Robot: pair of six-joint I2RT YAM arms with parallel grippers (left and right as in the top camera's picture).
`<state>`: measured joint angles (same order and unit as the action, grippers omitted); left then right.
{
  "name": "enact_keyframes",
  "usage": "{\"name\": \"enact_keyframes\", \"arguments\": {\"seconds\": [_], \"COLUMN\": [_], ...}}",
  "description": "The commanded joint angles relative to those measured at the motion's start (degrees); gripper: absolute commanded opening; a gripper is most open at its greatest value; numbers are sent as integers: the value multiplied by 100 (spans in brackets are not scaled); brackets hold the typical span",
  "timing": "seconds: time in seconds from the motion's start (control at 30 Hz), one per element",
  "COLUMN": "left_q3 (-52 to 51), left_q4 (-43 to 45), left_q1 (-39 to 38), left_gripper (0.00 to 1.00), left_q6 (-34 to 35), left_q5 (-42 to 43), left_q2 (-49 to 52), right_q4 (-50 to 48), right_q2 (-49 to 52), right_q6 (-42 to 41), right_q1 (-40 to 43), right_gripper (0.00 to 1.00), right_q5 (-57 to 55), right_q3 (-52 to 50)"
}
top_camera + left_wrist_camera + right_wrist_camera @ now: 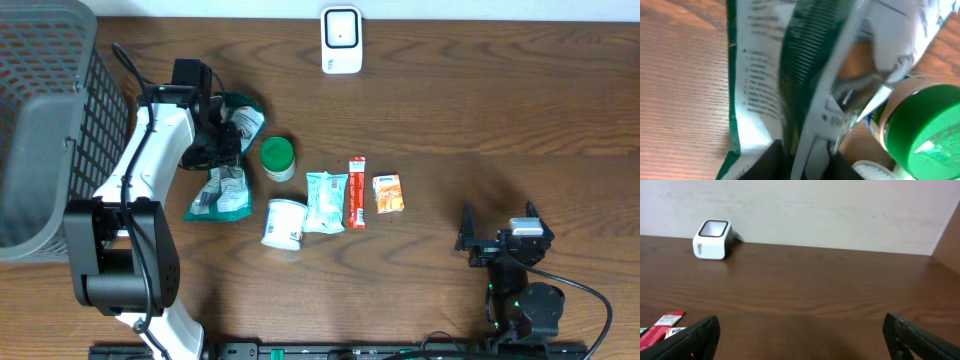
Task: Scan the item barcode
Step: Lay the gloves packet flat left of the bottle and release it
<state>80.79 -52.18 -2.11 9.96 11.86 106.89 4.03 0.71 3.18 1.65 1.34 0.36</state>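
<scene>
Has left hand (222,140) on green-and-white pouch (222,190), lying at left of counter (450,120) just beside green-lidded jar (278,158); cannot tell whether pinching it or loosened. Holds right hand (800,330) wide open, empty, well apart.

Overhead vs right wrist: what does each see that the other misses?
Overhead only: grey basket, green pouch, green-lidded jar, white cup. Right wrist only: the higher part of the wall behind the table. Both: white scanner, red stick packet, wooden table.
</scene>
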Motion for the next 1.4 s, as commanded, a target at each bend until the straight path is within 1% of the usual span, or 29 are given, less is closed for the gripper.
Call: {"name": "enact_keyframes", "arguments": {"seconds": [0.0,0.03,0.07,0.3,0.37,0.4,0.47,0.5,0.53,0.63,0.8,1.0,1.2,1.23,1.37], "left_q3": [-48,-48,-46,140,188,201,201,201,201,201,201,284,872,960,1091], "left_q4": [-50,-85,-90,-199,-284,-304,-299,-297,-297,-310,-433,-439,-1001,-1040,-992], "left_q1": [-13,-13,-11,-11,-11,-11,-11,-11,-11,-11,-11,-11,-11,-11,-13], "left_gripper": [71,74,75,75,63,52,35,24,8,7,7,7,8,8,17], "left_q6": [109,107,107,61,61,59,37,28,11,-131,-122,136,177,179,197], "left_q5": [-96,-94,-92,-74,-74,-74,-74,-74,-76,-79,-79,-101,-103,-101,-96], "left_q2": [66,63,59,-249,-446,-566,-887,-1019,-1209,-1646,-2251,-2914,-3093,-3093,-3095], "right_q4": [24,24,24,24,24,24,24,24,24,24,24,24,24,24,24], "right_q2": [-15,-15,-15,-15,-15,-15,-15,-15,-15,-15,-15,-15,-15,-15,-15], "right_q6": [28,28,28,28,28,28,28,28,28,28,28,28,28,28,28], "right_q1": [50,50,50,50,50,50,50,50,50,50,50,50,50,50,50], "right_gripper": [99,99,99,99,99,99,99,99,99,99,99,99,99,99,99], "right_q5": [24,22,24,22,24,24,22,24,24,22,24,24,22,24,24], "right_q3": [-7,-7,-7,-7,-7,-7,-7,-7,-7,-7,-7,-7,-7,-7,-7]}}
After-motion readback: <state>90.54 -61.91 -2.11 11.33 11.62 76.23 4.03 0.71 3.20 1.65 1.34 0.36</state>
